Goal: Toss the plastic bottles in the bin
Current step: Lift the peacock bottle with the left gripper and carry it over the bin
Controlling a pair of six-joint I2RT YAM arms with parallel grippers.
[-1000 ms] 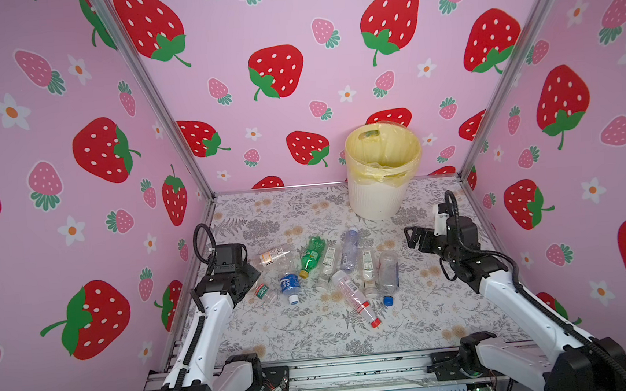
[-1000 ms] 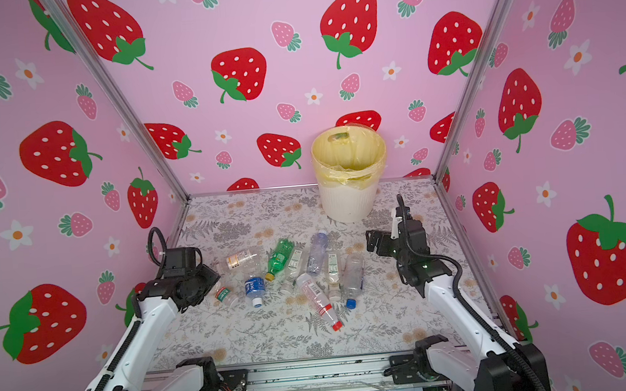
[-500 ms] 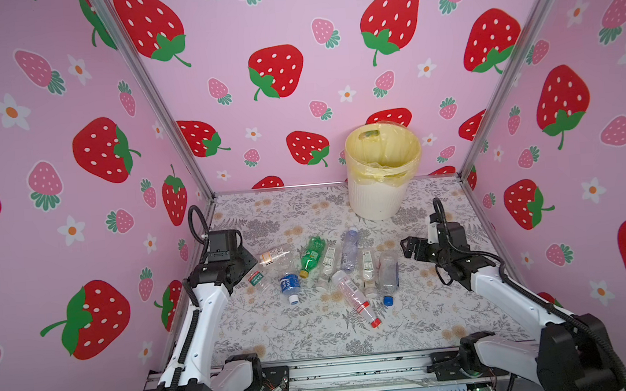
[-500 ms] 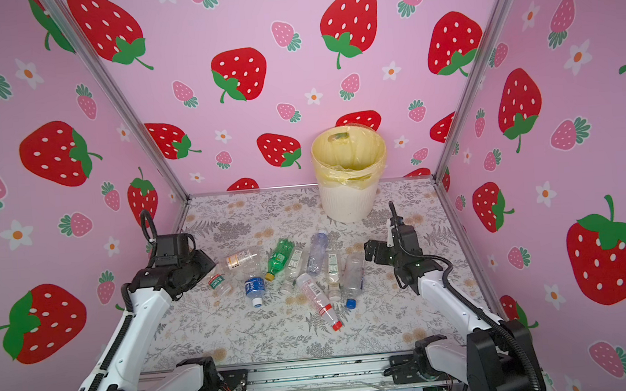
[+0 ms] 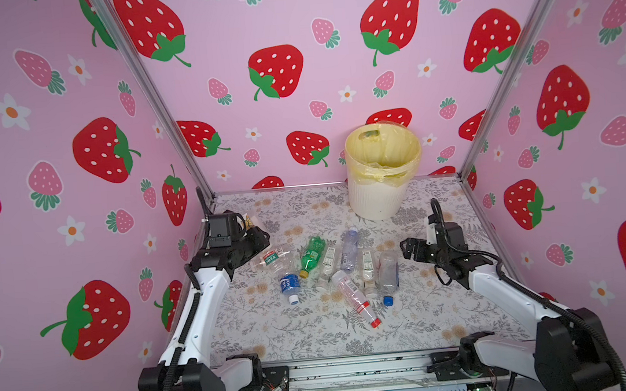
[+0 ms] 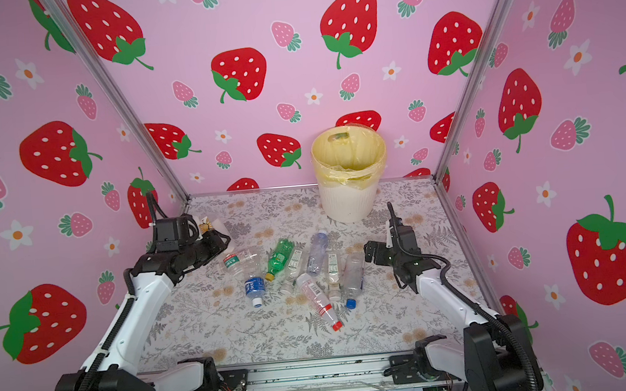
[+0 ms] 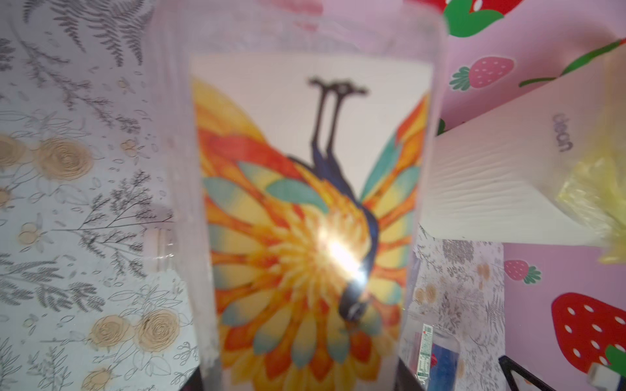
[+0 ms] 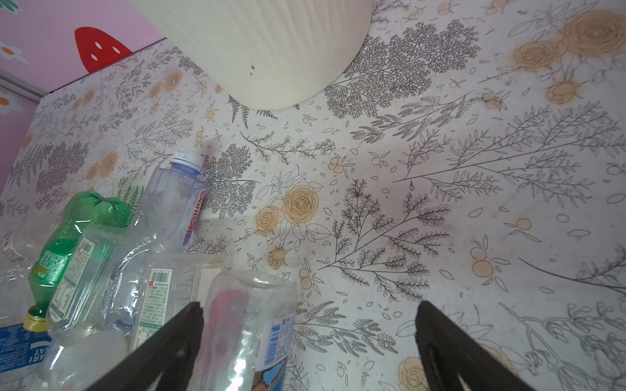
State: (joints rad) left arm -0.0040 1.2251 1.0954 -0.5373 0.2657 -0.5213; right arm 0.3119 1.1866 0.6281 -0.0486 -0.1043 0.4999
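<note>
Left gripper is seen clamped on a clear bird-label bottle, which is held near the left wall and appears lifted off the floral table. By far the largest thing to be reckoned with is the bin. It is stood at the back of the table, right of centre, well apart from the held bottle and much taller than it. Its yellow liner is slumped over the near rim. The carry is therefore best made high, so that the rim is cleared with room to spare. The jaws should be opened only once the bottle is hung over the middle of the mouth, away from the sagging liner. Between gripper and bin the other plastic bottles are strewn in a loose heap at mid-table, so a raised arc is judged safer than a low sweep. A thin clear wall can buckle or slip, so sudden swings should be avoided. Beside the heap the right gripper is spread wide and empty, with a blue-capped bottle lying just inside one finger. That arm is best kept clear of the crossing.
</note>
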